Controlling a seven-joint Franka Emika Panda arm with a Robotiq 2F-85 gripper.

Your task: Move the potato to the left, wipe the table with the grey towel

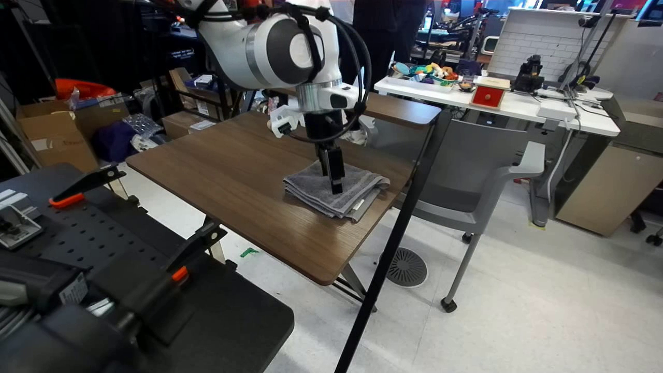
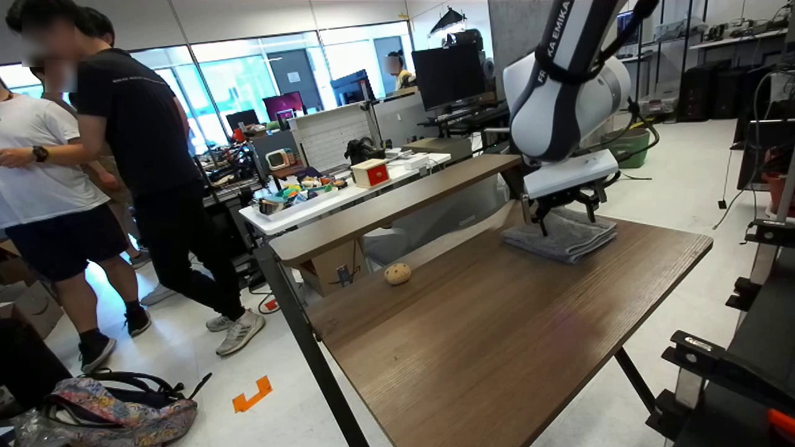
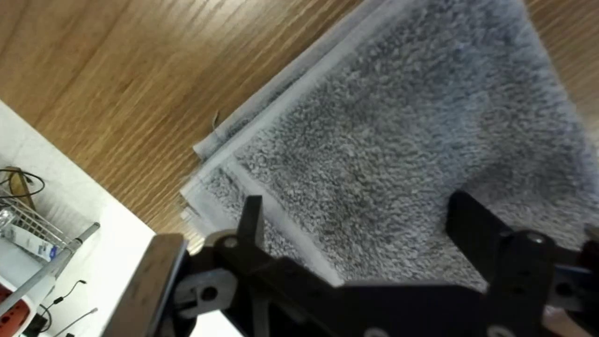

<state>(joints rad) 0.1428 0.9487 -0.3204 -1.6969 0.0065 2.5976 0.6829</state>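
Potato (image 2: 397,274): found resting on the brown table (image 2: 472,347), at the middle of the frame in an exterior view, near the edge on the side of the raised shelf (image 2: 397,205), well apart from the towel. Lying to the frame's left of the towel, it is judged consistent with the moving step being complete (its starting place is not on record here, so no firm finding is entered). Grey towel (image 1: 349,197): folded in layers and lying flat on the table, near the centre of an exterior view; no part is seen lifted. Gripper (image 3: 358,201): pointed down over the towel, one finger at the lower middle of the wrist view, the other toward its lower right. The two stand well spread, with no fold seen pinched between them; whether the fingertips (image 2: 545,230) touch the towel cannot be determined. Wiping is assessed as not begun. Outstanding: a secure hold on the towel, then passes across the table. Beyond the table, right of centre, stands a grey chair (image 1: 456,171), judged no hindrance.
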